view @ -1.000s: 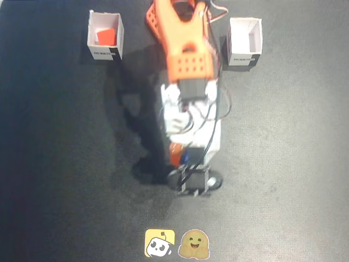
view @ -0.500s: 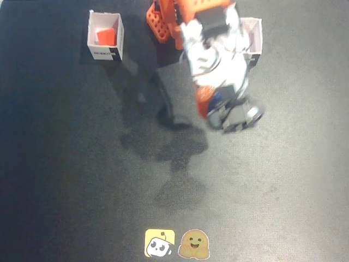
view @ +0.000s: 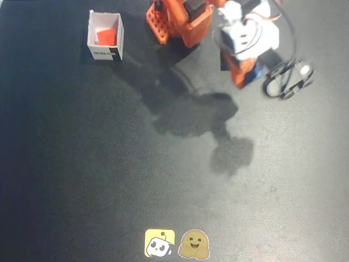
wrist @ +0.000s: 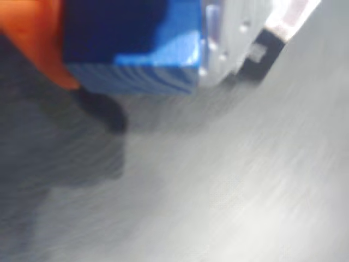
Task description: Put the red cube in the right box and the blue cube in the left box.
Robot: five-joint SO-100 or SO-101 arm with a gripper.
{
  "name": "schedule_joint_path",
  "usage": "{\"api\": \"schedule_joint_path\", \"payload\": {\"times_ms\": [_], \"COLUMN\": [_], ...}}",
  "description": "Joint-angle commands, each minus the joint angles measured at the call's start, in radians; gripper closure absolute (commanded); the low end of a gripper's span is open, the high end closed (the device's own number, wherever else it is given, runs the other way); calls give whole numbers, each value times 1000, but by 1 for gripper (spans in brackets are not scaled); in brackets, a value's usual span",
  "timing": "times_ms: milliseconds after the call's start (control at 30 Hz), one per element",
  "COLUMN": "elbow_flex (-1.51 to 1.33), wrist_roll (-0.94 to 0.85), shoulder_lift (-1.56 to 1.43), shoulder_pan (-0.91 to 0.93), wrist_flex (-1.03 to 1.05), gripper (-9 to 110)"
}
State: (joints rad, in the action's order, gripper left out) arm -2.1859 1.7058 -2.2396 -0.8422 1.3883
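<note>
Far left of the claw in the fixed view, the left box (view: 105,36) holds the red cube (view: 106,36). The claw (wrist: 131,52) is clamped on the blue cube (wrist: 136,46) (wrist view, blurred), above the dark worktop (view: 109,180). The left box (wrist: 278,27) sits far left of it.

Dark mat (view: 109,180) lies open; only the left box (view: 105,36) stands at its upper left in the fixed view
</note>
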Motion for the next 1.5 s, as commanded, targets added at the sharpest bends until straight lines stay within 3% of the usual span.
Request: {"api": "schedule_joint_path", "payload": {"times_ms": [0,433,1467], "elbow_flex": [-9,-107,-288], "wrist_roll": [11,81,75], "shoulder_lift": [-71,-164,-227], "shoulder_pan": [-66,-296,-508], "wrist_flex": [23,78,-18], "gripper": [90,90,90]}}
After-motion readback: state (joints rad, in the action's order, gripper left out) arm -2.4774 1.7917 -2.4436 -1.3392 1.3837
